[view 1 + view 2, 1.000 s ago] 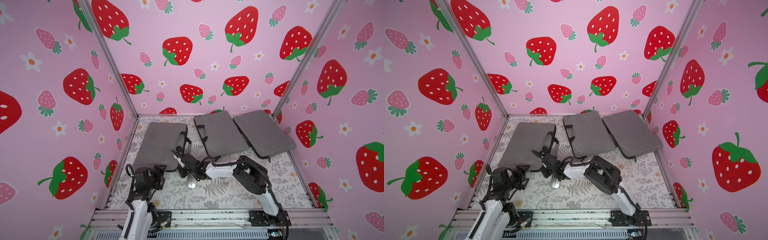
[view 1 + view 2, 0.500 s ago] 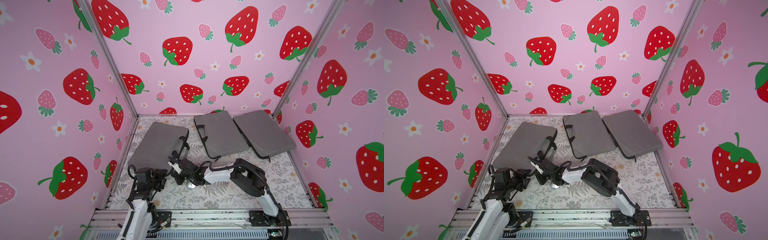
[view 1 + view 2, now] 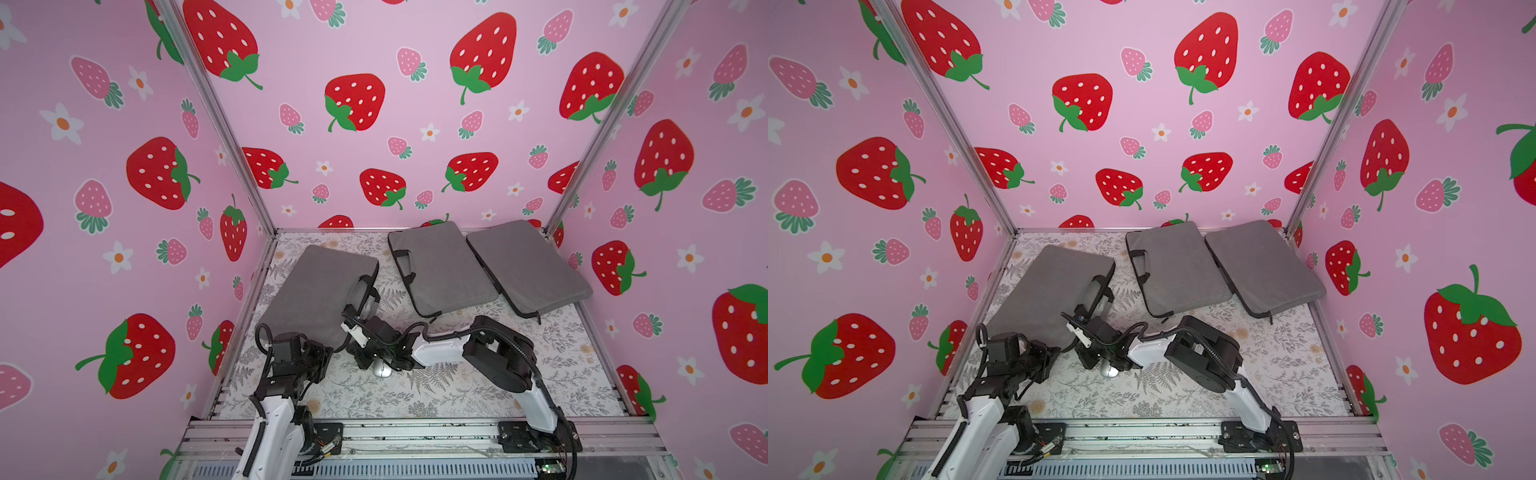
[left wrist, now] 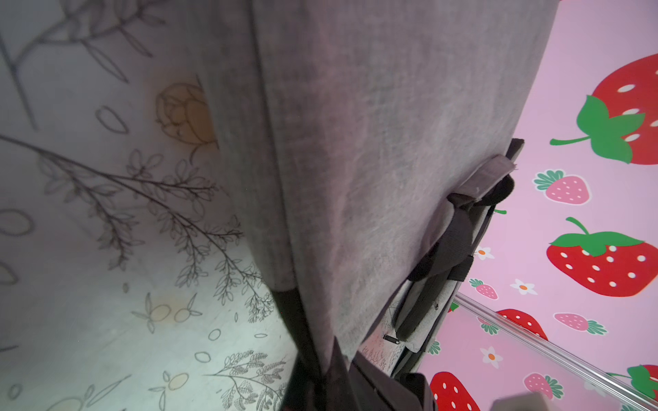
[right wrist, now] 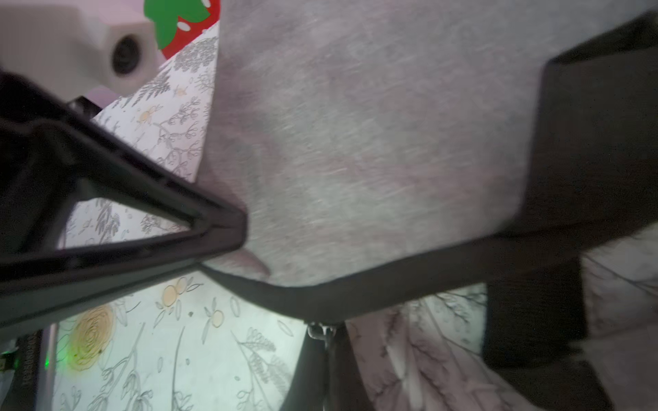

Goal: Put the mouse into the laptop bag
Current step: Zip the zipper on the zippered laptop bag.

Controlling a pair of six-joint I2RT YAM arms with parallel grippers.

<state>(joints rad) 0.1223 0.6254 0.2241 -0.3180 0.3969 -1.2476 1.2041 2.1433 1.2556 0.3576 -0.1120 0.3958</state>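
While both arms were busy readying the gray laptop bag (image 3: 316,291), the silver mouse (image 3: 382,369) lay unheld on the floral table (image 3: 478,386) in both top views. It sat just in front of the bag's raised near edge and under the right arm's wrist. There the left gripper (image 3: 328,353) was clenched on the bag's near corner. The right gripper (image 3: 351,318) appeared pinched on the zipper pull at the black-trimmed edge, so the bag stood tilted off the table. Neither pair of jaws touched the mouse. In the left wrist view, gray fabric ran down into the left gripper's closed jaws, with the handle hanging to one side, and the mouse was out of sight. In the right wrist view, the left gripper's black finger (image 5: 160,213) pressed against the cloth beside a white wrist camera (image 5: 106,53). The zipper pull (image 5: 320,331) at the dark trim was held in the right gripper's closed fingers, and again no mouse showed. The step in hand looked like opening the bag's mouth, with the mouse not yet picked up. The next move would likely call for one gripper to let go and descend on the mouse, with the other holding the mouth wide enough to take it.
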